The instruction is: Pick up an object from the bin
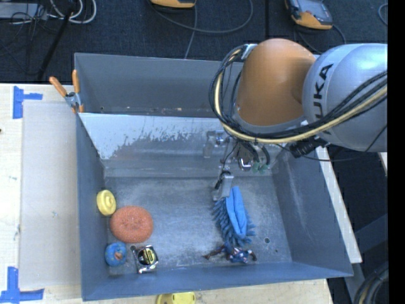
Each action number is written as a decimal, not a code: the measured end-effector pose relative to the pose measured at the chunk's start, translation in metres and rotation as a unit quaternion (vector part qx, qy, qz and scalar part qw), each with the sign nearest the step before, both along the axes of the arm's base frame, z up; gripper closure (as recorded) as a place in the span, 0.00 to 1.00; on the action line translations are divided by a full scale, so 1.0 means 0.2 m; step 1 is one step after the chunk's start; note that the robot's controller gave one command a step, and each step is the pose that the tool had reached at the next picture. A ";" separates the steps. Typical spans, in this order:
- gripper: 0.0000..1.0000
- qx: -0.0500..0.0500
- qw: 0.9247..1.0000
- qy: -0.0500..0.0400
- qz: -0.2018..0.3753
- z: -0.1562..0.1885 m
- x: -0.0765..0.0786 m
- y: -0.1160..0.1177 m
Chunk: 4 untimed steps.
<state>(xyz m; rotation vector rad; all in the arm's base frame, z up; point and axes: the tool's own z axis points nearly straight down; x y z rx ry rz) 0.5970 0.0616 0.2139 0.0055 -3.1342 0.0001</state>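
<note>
My gripper hangs below the orange wrist cover, low over the right half of the bin floor. Its tip is at the upper end of a blue fringed duster. The duster stretches from the gripper toward the bin's front wall and ends in a dark tangled part. Whether the tip touches the duster or only meets it in the picture cannot be made out.
In the front left corner of the bin lie a small yellow round thing, an orange-red scouring pad, a blue round thing and a black and yellow tape measure. The arm and its cables cover the back right of the bin.
</note>
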 end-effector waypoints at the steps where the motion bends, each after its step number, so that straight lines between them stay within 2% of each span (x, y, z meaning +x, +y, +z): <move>1: 0.00 0.000 1.000 -0.004 -0.001 0.02 0.01 0.00; 2: 0.00 0.000 1.000 -0.005 -0.027 -0.36 -0.24 -0.13; 3: 0.00 -0.001 0.990 0.000 -0.144 -0.35 -0.42 -0.28; 4: 0.00 0.000 0.999 -0.004 -0.043 -0.44 -0.52 -0.28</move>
